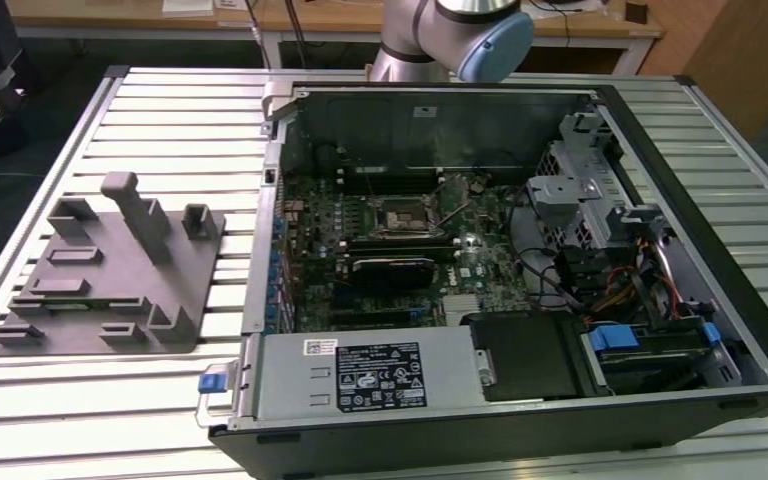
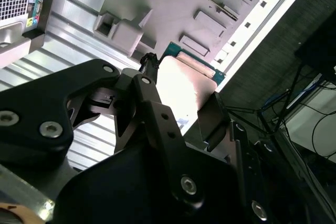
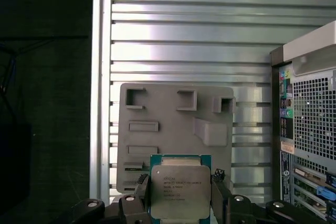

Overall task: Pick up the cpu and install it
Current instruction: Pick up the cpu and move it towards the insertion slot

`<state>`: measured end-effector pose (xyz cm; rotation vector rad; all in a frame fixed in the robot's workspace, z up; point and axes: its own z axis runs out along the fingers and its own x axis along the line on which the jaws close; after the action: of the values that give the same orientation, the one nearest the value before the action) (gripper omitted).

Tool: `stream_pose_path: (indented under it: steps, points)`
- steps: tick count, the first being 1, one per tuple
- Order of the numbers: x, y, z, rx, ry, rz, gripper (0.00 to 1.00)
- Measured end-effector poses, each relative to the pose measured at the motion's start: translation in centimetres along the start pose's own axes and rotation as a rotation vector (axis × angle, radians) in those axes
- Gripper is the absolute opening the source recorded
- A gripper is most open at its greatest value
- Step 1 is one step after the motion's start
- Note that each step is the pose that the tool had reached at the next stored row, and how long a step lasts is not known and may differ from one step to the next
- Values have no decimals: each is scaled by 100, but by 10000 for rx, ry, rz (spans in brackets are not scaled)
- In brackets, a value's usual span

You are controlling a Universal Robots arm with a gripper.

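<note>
**Obs:** Claw state, and where is the part?

**Me:** My claw is closed to the chip's width. Its fingers press on two opposite edges of the cpu. The metal lid faces the first wrist camera, and the green rim shows in both wrist views. I judge the chip is lifted clear, hanging over the slatted tabletop above the near edge of the grey fixture. It is not in the socket.

**Obs:** Layout?

**Me:** In the exterior view the fixture lies at 9 o'clock from the open computer case, on the exterior view's left and just beside it. The socket sits mid-board. A black module lies at the socket's 6 o'clock, close by.

**Obs:** How should this carry be handled?

**Me:** My judgement:
- Keep the chip flat and level.
- Grip by the edges only, with light, steady pressure so the thin board does not bow or slip.
- Travel high enough to clear the case wall.
- Square the chip to the socket frame before any descent. A tilted or rotated chip could bend the contacts.
- The chip's corner mark is too small for me to make out here.

**Obs:** Counts?

**Me:** One cpu, one claw with two fingers, one fixture, one case, one socket, one black module.
</note>
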<state>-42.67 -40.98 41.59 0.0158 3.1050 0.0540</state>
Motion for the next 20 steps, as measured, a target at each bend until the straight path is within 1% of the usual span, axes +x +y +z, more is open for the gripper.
stream_pose_path:
  steps: [11,20]
  points:
    - [-87,4,3,1,1,0,55]
    - [-188,7,7,0,0,0,55]
